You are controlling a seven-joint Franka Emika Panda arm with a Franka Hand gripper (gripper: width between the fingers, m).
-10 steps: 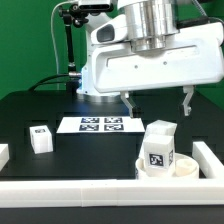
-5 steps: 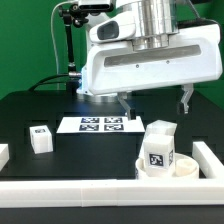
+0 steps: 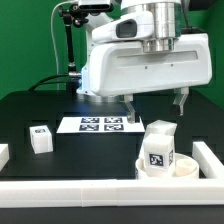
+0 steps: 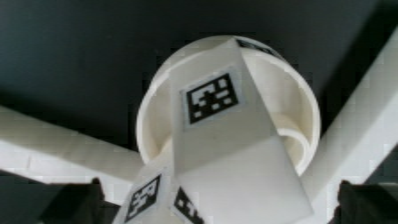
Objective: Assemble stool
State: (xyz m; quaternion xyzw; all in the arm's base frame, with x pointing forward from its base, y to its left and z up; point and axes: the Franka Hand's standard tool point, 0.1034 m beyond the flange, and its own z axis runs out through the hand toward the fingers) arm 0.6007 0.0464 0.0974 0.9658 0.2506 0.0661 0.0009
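Note:
The round white seat [image 3: 172,170] sits in the front corner at the exterior view's right, by the rails. A white leg block [image 3: 159,143] with a tag stands upright on it. My gripper [image 3: 155,106] hangs just above this leg, open and empty, with one finger on each side and neither touching it. In the wrist view the leg [image 4: 240,165] lies between my dark fingertips [image 4: 79,203], with the seat [image 4: 222,70] behind it. A second leg block [image 3: 41,138] stands alone at the exterior view's left.
The marker board [image 3: 100,124] lies flat mid-table behind the gripper. A long white rail [image 3: 90,189] runs along the front edge and another [image 3: 211,156] up the exterior view's right side. A white piece [image 3: 3,154] shows at the far left edge.
The hand has shifted and turned slightly above the upright leg, and its fingers stand a little closer together. The parts have not moved.

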